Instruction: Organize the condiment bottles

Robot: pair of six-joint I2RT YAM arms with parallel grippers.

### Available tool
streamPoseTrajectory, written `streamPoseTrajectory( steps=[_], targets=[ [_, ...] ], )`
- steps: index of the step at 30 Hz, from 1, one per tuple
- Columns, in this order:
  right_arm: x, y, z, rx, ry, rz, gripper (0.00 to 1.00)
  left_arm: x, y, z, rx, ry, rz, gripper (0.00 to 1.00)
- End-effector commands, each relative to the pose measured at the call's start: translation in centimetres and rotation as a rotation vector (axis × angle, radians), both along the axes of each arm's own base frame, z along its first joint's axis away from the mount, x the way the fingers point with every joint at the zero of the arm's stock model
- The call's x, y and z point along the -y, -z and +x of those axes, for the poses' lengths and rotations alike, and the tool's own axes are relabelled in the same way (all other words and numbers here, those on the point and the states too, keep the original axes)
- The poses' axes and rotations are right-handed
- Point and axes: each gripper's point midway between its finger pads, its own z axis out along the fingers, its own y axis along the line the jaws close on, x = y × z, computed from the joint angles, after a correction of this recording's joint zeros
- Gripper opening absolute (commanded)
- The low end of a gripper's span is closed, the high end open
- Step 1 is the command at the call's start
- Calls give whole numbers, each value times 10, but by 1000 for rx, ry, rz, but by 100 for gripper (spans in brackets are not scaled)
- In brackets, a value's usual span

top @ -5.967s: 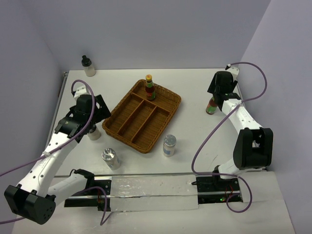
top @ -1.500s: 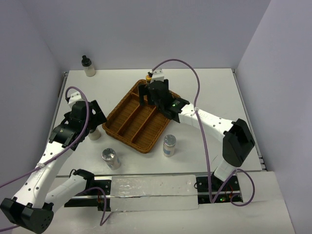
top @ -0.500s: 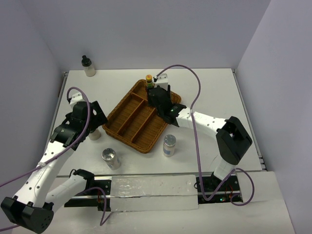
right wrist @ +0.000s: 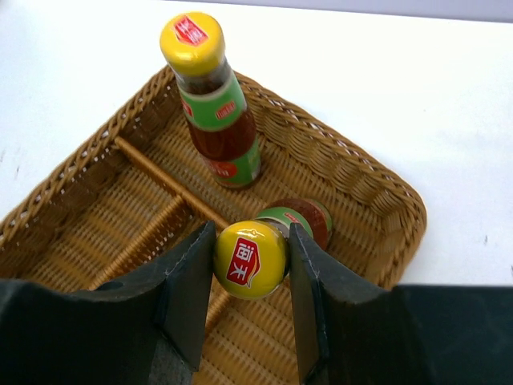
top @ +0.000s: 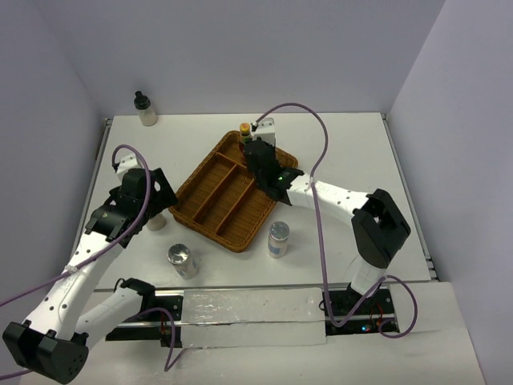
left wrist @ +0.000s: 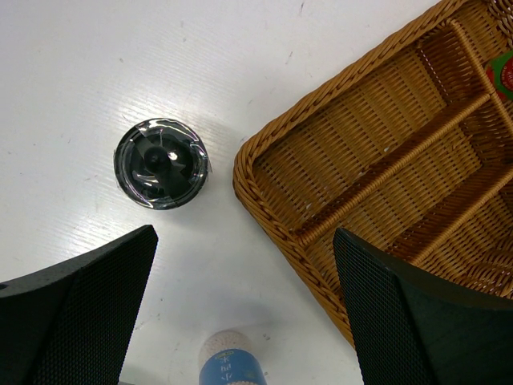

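My right gripper (right wrist: 250,261) is shut on the yellow cap of a red sauce bottle (right wrist: 304,220). It holds the bottle tilted over the far slot of the wicker tray (right wrist: 361,184), beside the other red sauce bottle (right wrist: 216,120), which stands there upright. In the top view this gripper (top: 258,158) is by that bottle (top: 244,130). My left gripper (left wrist: 244,241) is open and empty above the table, near a black-capped cream bottle (left wrist: 160,164) at the tray's left corner (top: 155,218). The second cream bottle (top: 145,109) stands far left. Two shakers (top: 183,261) (top: 278,238) stand near the front.
The tray (top: 216,200) lies diagonally mid-table, and its three nearer slots hold nothing. A blue-labelled bottle (left wrist: 231,361) shows at the bottom edge of the left wrist view. The right arm's purple cable (top: 321,152) arcs over the table's right side.
The right arm has carried the second red bottle from the table's right side into the tray's far slot, and it shifted only slightly in the last half second. The left arm barely moved.
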Motion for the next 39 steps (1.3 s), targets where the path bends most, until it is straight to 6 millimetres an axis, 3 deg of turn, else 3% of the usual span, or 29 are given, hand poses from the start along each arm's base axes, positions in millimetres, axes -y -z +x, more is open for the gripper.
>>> streamPoseTrajectory(
  steps=[1, 3, 10, 30, 37, 39],
  targets=[
    [-10, -36, 24, 60, 26, 72, 9, 2, -8, 5, 39, -6, -21, 99],
    [-12, -25, 33, 5, 6, 43, 9, 1, -9, 4, 47, -6, -16, 100],
    [-2, -24, 51, -55, 2, 25, 9, -2, -13, 3, 48, -14, -9, 100],
    [39, 14, 63, -210, 6, -11, 9, -1, -15, 3, 57, -5, -13, 100],
    [45, 24, 63, -233, 33, -42, 31, 1, -14, 3, 55, 2, -20, 100],
    [46, 22, 63, -231, 38, -44, 44, 1, -14, 3, 55, 1, -19, 100]
  ],
)
